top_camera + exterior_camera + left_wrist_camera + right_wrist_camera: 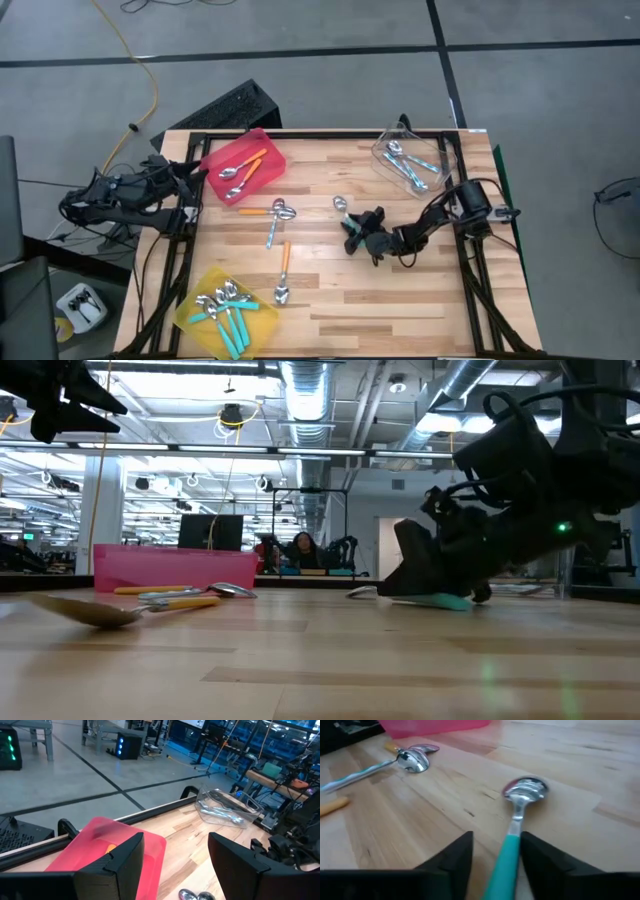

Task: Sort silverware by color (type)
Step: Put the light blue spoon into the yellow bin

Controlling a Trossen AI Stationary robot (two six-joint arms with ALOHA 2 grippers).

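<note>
Teal-handled spoon (512, 837) lies flat on the wood table (400, 290), near mid-table, w/ your right gripper (352, 232) down low over its handle; in the right wrist view the handle runs between the two fingers (452, 857), jaws narrowed around it, but you can't tell if the pads touch it yet. Spoon's metal bowl points away from the gripper. Left gripper (172, 865) waits at the table's left edge, above the red bin (243, 164), jaws wide & holding nothing. Red bin has orange-handled spoons; yellow bin (226, 311) at the near left corner has teal ones; clear bin (415, 158) at the far right has light blue ones. Loose on the table btw the bins: an orange-handled spoon (284, 270), a light-blue one (273, 227) & another orange one (262, 210) just beside it.
</note>
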